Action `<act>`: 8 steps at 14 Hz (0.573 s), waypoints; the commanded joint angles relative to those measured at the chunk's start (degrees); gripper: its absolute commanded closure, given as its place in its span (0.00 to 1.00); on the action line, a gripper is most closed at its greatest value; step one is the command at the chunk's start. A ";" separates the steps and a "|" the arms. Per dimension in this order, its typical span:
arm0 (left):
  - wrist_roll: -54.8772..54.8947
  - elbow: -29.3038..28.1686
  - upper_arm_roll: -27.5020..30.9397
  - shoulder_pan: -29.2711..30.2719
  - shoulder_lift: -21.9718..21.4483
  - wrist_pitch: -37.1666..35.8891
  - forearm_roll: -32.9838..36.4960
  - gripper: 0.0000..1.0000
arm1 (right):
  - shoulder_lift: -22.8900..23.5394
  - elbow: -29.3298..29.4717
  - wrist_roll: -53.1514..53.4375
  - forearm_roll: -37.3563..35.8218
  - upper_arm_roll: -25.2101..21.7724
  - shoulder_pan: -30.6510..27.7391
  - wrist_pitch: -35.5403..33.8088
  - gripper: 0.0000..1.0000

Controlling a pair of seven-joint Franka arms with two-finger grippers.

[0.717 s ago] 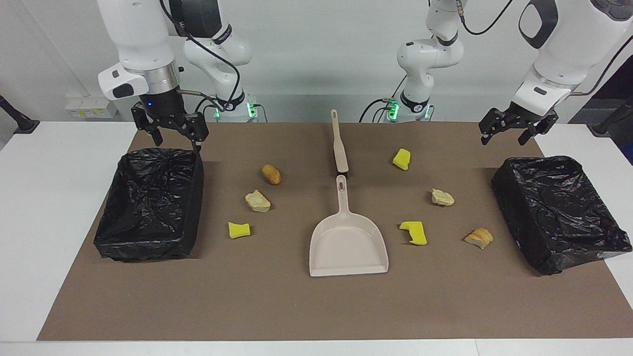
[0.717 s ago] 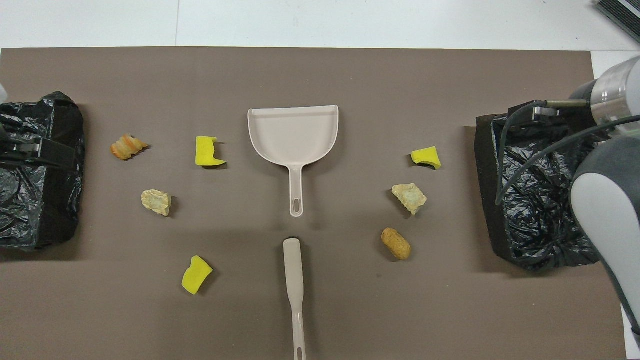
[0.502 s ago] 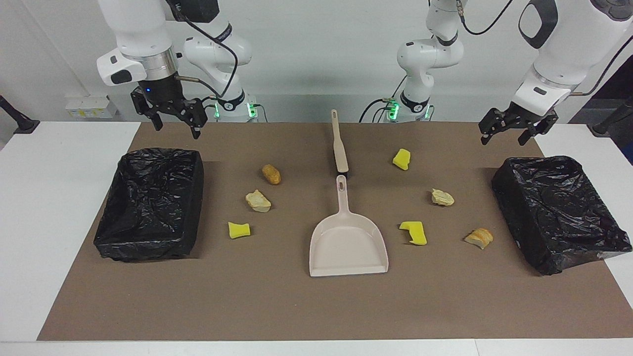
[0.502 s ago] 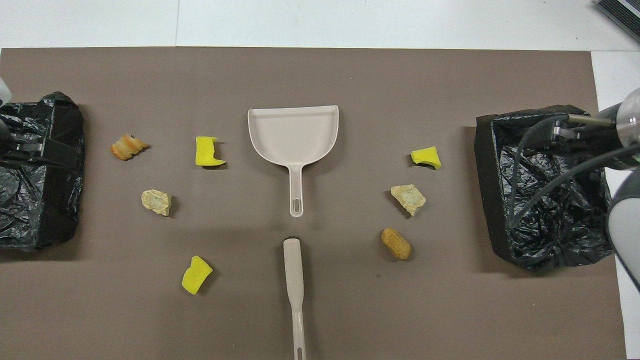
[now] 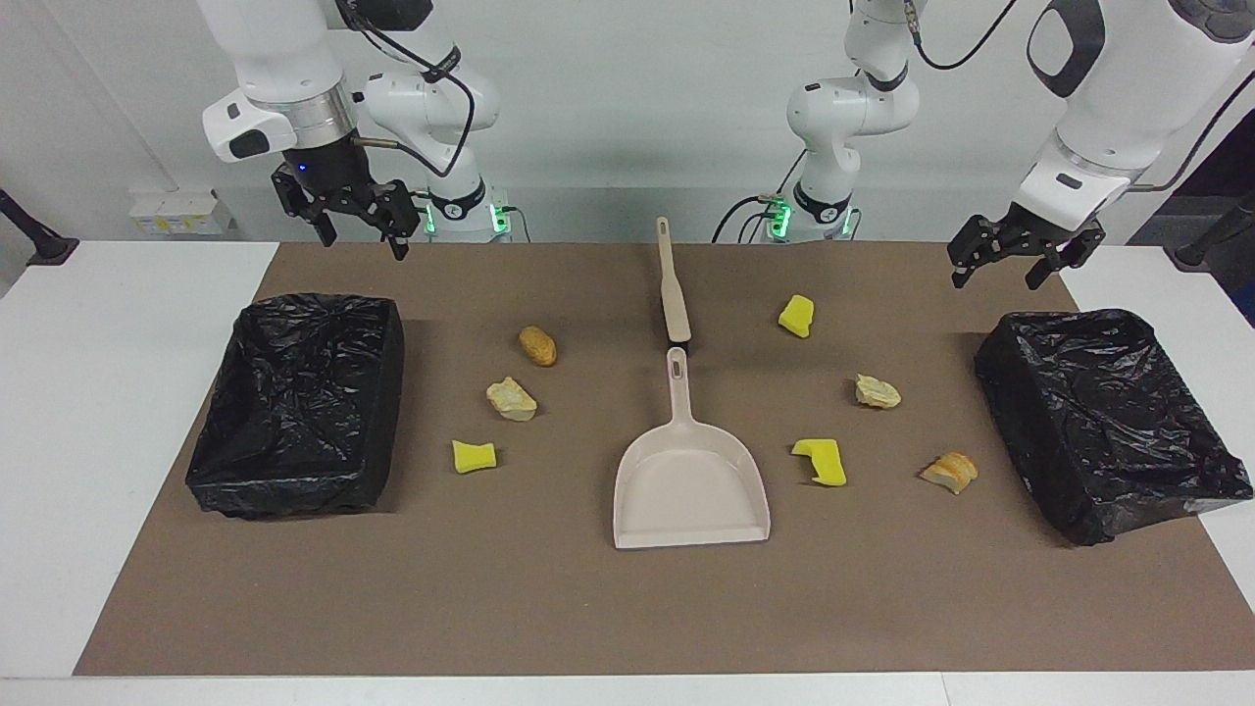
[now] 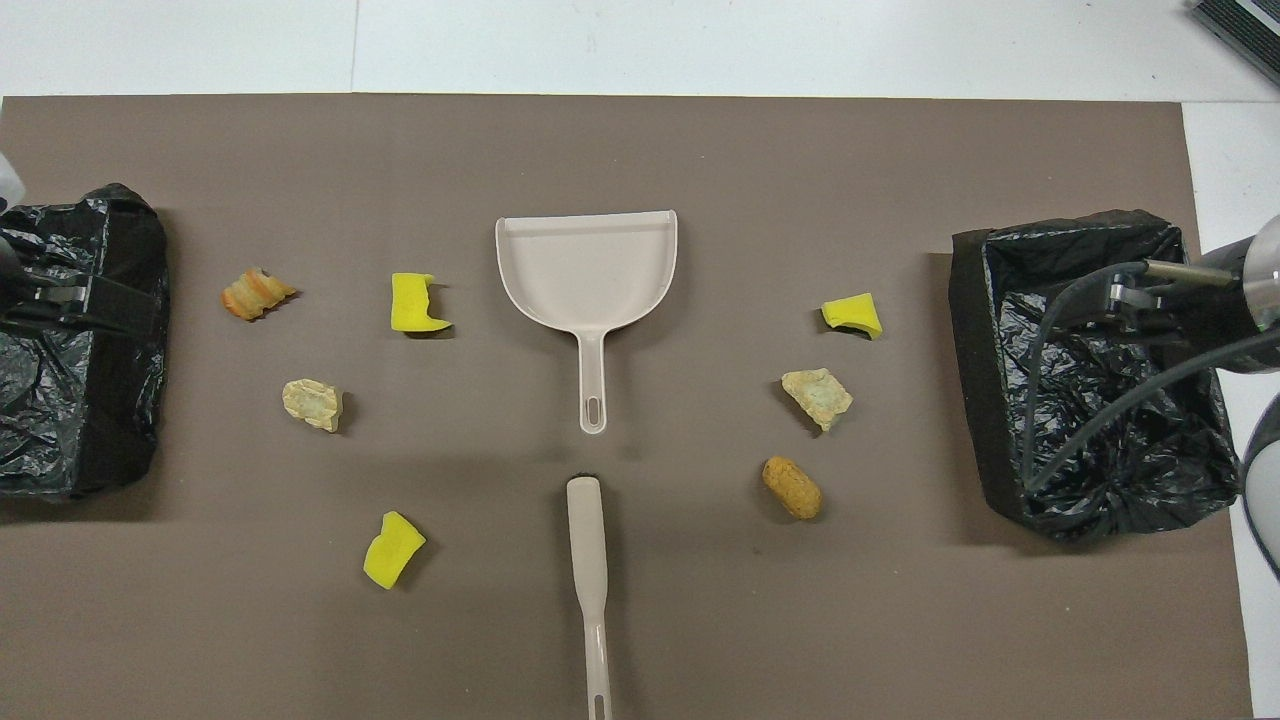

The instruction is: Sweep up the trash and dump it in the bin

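Trash check, starting at the right arm's end of the desk (image 5: 59, 412) and working across to the left arm's end.

Right hand (image 5: 361, 240) is up in the air over the first black-lined bin (image 5: 299, 402). Its fingers are spread wide and it's holding nothing.

Next to that bin, three scraps lie on the brown mat (image 5: 588, 608). The brown lump (image 5: 537, 345) is nearest the robots. The beige lump (image 5: 511, 399) is a bit farther out, and the yellow foam piece (image 5: 474, 456) is farther out again. None of them touch each other.

In the middle there's the beige brush (image 5: 673, 284), lying flat with its handle pointing at the robots. The dustpan (image 5: 691, 480) is in line with it and farther from the robots. The dustpan's handle tip sits just beside the brush head, and its mouth faces away from the arms. Nothing's in the pan.

Past that are four more scraps, all apart from each other. The yellow chunk (image 5: 796, 315) is closest to the robots, then comes the pale lump (image 5: 877, 391). The notched yellow piece (image 5: 822, 462) lies near the dustpan's side. The orange-striped bread bit (image 5: 949, 472) is close to the second bin (image 5: 1108, 422).

Left hand (image 5: 995, 279) hangs over that second bin, also wide open and empty.
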 commanded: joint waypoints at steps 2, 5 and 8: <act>1.00 -1.45 -0.19 0.10 0.62 0.32 -5.07 0.00 | -0.91 -1.46 -1.80 1.20 0.32 -1.03 2.08 0.00; 2.31 -5.75 -0.80 -1.04 0.27 0.84 -8.76 0.00 | -0.91 -1.54 -3.64 1.20 0.23 -1.20 2.17 0.00; 1.01 -13.74 -0.81 -6.56 -2.88 4.70 -10.09 0.00 | -0.91 -1.55 -4.35 1.20 0.32 -1.12 3.39 0.00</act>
